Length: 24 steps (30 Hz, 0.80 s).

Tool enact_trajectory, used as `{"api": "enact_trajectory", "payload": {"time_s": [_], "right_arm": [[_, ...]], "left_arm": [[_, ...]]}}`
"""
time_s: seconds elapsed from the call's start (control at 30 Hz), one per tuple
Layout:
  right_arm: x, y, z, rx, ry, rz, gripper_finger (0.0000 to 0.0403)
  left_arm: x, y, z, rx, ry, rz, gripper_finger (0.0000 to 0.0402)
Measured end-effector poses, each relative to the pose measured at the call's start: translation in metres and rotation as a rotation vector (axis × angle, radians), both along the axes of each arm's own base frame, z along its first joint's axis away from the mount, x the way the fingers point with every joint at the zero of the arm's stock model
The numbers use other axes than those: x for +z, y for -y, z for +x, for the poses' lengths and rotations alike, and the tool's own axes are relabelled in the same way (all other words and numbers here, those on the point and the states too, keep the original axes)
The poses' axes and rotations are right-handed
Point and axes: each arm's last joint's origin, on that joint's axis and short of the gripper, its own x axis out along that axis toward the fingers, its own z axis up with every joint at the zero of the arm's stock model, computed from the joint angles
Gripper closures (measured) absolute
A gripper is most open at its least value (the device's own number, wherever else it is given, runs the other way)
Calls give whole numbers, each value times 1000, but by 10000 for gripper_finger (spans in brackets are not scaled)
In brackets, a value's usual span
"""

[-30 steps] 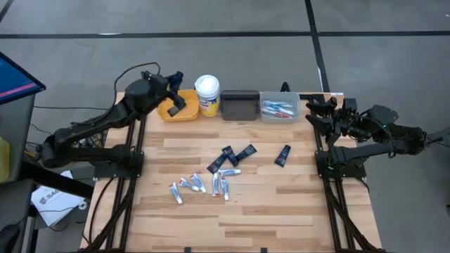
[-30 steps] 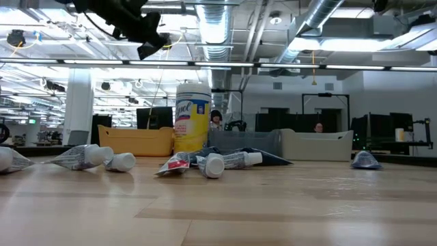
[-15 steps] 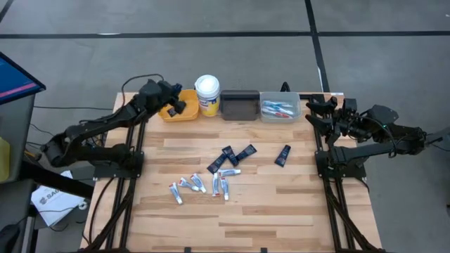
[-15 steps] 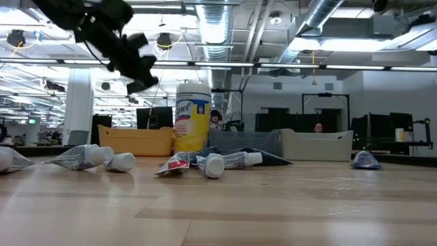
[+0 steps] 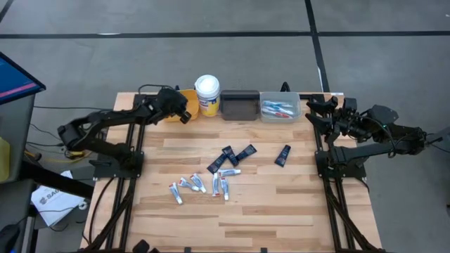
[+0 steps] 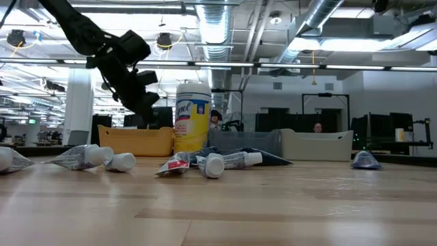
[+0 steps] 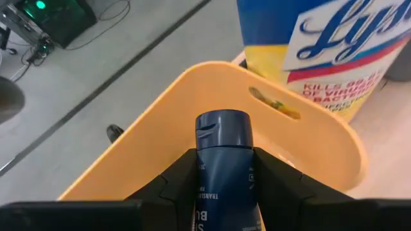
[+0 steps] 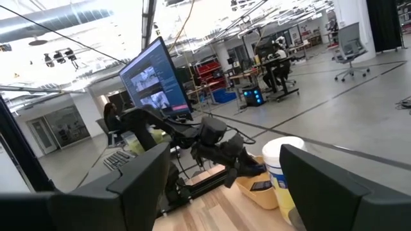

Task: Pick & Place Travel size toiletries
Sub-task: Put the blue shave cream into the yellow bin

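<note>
Tube point(image 7: 223, 168), navy, pinched in left gripper point(image 7: 221, 183) jaws above yellow bin point(image 7: 192, 102) at tabletop's far edge, likely for drop. Right gripper point(image 5: 318, 112) jaws wide, empty, parked far-right corner.

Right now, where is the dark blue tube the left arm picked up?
The dark blue tube is clamped in the left gripper, at the table's back left, over the yellow bin beside the white-lidded tub.
</note>
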Motion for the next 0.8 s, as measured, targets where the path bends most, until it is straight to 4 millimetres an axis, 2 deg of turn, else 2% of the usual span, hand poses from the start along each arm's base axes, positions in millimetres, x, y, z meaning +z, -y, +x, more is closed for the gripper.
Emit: {"api": "enact_trajectory", "payload": {"time_s": [0.53,0.8], "right_arm": [[0,0,0,0,1,1,117],[0,0,0,0,1,1,117]], "left_arm": [[-5,-6,-3,0,-3,-30,276],[-5,-15,-13,52,-2,-30,230]]}}
